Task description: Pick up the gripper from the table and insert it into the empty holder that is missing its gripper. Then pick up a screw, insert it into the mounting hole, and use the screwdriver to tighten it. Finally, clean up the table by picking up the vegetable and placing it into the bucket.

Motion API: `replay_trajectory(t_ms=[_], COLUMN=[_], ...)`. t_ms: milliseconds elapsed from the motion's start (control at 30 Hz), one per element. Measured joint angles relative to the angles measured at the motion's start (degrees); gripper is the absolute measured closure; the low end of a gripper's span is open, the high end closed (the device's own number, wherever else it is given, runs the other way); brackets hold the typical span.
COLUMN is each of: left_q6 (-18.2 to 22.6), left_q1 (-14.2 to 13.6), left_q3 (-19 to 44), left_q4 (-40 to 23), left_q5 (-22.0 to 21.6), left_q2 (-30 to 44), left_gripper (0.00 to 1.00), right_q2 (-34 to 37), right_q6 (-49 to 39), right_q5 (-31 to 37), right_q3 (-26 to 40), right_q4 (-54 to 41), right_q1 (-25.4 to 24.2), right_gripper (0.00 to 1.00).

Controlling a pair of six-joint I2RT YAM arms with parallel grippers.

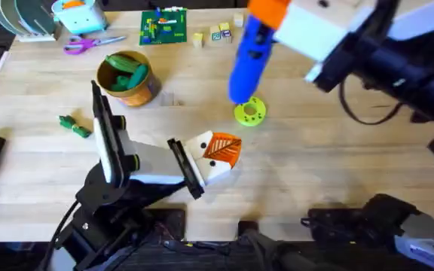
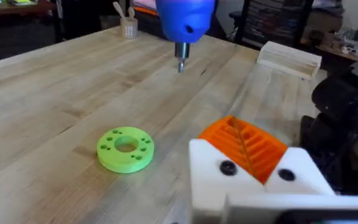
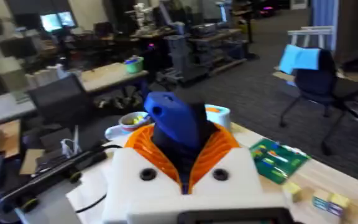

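**Blue screwdriver held upright over the table**

While the right gripper grips the screwdriver between its orange ribbed pads, the tool hangs tip-down over the table, its silver tip high up and well away from the lime-green disc. Seen from the left wrist, the tip is clear of the wood and the disc lies flat nearer the camera.

Left gripper sits low near the table's centre, at about 7 o'clock from the disc. Its cream holder carries an orange ribbed finger piece; I cannot tell how wide its fingers stand.

At 10 o'clock from the table's centre stands the bucket with green toy pieces inside. Another slim green vegetable lies on the wood at 7 o'clock from the bucket, well apart from it. Along the far edge lie purple scissors, a green circuit board and small blocks.
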Motion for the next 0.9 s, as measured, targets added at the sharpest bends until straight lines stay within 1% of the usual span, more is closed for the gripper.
replay_trajectory(t_ms=[100, 167, 333, 600, 900], left_q6=[0.0, 0.0, 0.0, 0.0, 0.0], left_q1=[0.0, 0.0, 0.0, 0.0, 0.0], left_q3=[0.0, 0.0, 0.0, 0.0, 0.0], left_q4=[0.0, 0.0, 0.0, 0.0, 0.0], left_q5=[0.0, 0.0, 0.0, 0.0, 0.0], left_q2=[0.0, 0.0, 0.0, 0.0, 0.0], left_gripper=[0.989, 0.989, 0.989, 0.989, 0.989], right_q2=[2.8, 4.5, 7.7, 8.0, 8.0], right_q6=[0.3, 0.4, 0.4, -1.1, -1.4], right_q5=[-0.5, -0.7, -1.0, -6.3, -8.5], right_q3=[0.0, 0.0, 0.0, 0.0, 0.0], right_q4=[4.9, 7.2, 10.2, 11.4, 11.3], right_q1=[5.5, 8.0, 12.0, 12.5, 12.5], right_gripper=[0.978, 0.978, 0.978, 0.978, 0.978])
